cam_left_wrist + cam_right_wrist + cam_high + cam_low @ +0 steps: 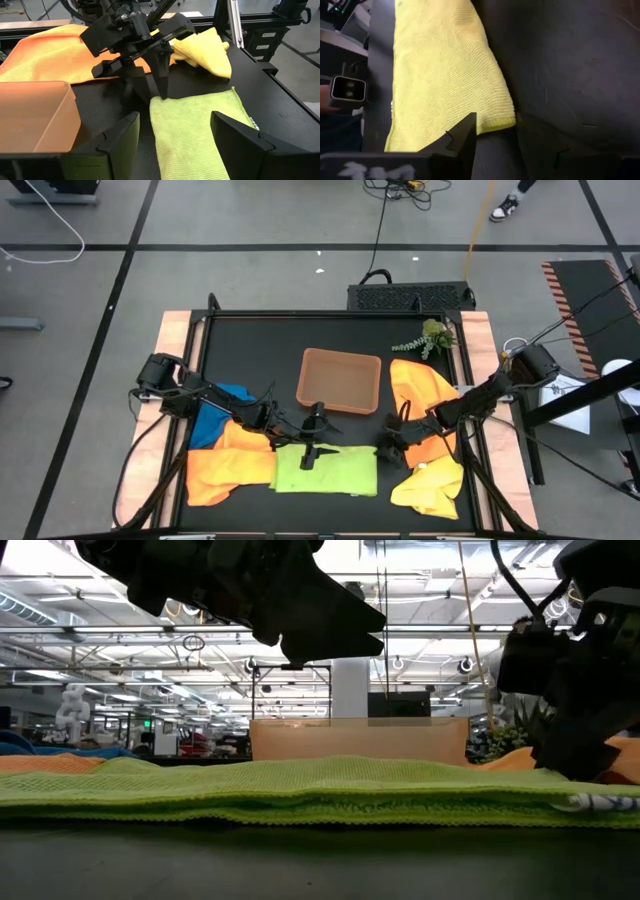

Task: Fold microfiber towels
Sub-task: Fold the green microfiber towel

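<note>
A lime green towel [326,469] lies flat on the black table near its front edge, doubled over in the low view [300,790]. My left gripper [312,442] is open and hangs clear above the towel's far edge; the towel shows between its fingers [175,140]. My right gripper [388,442] is open and points down at the towel's far right corner [502,117], one finger on either side of it. It also shows in the left wrist view [150,90]. My right gripper comes from above with its fingers [162,85] down at table height beside the green towel's far right corner [167,100]. The corner lies flat on the table between them. I cannot tell whether the fingers touch it.
A brown tray [340,380] stands behind the green towel. An orange towel [230,465] and a blue one [215,415] lie at the left. Another orange towel [420,385] and a yellow one [430,485] lie at the right. A plant sprig [430,338] lies at the far right.
</note>
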{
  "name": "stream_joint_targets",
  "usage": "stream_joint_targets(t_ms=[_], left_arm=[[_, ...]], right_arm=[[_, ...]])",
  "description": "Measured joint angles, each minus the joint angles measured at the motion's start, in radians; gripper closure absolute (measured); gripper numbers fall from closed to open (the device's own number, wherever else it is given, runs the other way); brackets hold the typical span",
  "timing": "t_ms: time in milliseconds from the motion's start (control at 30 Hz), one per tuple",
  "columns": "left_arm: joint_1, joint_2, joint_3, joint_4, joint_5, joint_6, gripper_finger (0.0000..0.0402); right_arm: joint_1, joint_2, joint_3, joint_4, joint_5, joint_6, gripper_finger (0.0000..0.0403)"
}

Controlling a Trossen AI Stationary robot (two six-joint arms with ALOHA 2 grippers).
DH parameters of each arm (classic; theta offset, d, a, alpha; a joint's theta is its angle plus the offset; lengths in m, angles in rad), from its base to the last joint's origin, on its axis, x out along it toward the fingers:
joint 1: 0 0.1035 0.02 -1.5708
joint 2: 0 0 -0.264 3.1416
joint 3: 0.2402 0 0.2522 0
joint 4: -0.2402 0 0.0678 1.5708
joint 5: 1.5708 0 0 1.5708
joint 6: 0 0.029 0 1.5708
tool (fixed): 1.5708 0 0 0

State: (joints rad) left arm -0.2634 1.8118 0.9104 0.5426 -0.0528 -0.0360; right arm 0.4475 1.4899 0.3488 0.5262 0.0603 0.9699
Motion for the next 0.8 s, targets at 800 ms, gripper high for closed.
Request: stream_joint_targets(t_ms=[800], left_arm=[[0.018,0.000,0.000,0.047,0.042,-0.031,0.0153]], right_arm=[[-0.003,-0.030,0.029,0.090,0.068,-0.147,0.0398]])
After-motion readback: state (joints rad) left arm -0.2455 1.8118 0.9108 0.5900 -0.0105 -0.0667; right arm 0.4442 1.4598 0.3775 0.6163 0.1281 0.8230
